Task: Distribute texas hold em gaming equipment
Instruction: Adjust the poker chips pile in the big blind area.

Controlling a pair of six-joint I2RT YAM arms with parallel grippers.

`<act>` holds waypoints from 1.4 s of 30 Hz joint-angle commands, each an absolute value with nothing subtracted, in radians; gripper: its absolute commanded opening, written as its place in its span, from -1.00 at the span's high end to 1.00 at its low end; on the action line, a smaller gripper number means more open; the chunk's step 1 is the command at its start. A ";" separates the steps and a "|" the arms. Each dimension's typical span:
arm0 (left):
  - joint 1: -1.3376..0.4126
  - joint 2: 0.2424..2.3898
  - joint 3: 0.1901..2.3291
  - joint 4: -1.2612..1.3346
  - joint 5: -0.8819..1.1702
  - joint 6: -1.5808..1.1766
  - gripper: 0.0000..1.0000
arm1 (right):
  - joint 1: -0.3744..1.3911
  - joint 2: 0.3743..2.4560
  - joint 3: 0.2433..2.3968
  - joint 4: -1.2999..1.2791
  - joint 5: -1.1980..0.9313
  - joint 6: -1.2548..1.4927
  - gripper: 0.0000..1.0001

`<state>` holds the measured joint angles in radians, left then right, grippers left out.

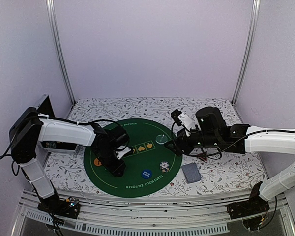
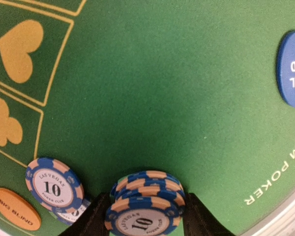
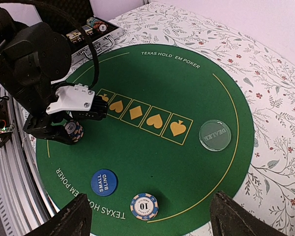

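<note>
My left gripper is partly closed on a stack of striped chips, a finger pressed against each side of it, low over the green mat; just beside it on my left a few loose chips lie flat on the felt, with the orange button near them at the mat's edge; the blue button sits well apart on the other side; my right gripper hangs wide open over the mat with nothing between its fingers; a second chip stack rests on the felt below that gap, untouched; the clear disc lies near the mat's right rim; the playing cards lie on the floral cloth, just off the mat.
</note>
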<state>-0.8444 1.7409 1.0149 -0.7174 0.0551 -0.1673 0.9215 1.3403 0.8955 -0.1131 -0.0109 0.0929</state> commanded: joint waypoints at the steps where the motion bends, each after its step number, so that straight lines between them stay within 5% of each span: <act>1: -0.849 1.753 1.000 -0.736 0.004 -0.170 0.10 | 0.914 1.307 0.891 -0.128 -0.007 0.094 -0.70; 12: -0.738 1.708 1.017 -0.783 -0.050 -0.154 0.31 | 0.913 1.270 0.872 -0.132 0.011 0.089 -0.71; 23: -0.693 1.710 1.018 -0.782 -0.041 -0.146 0.27 | 0.909 1.241 0.892 -0.157 0.011 0.063 -0.72; 31: -0.694 1.680 1.015 -0.778 0.003 -0.141 -0.09 | 0.909 1.204 0.905 -0.179 0.025 0.067 -0.72; 42: -0.682 1.595 1.133 -0.807 0.082 -0.091 -0.23 | 0.909 1.191 0.905 -0.188 0.026 0.081 -0.72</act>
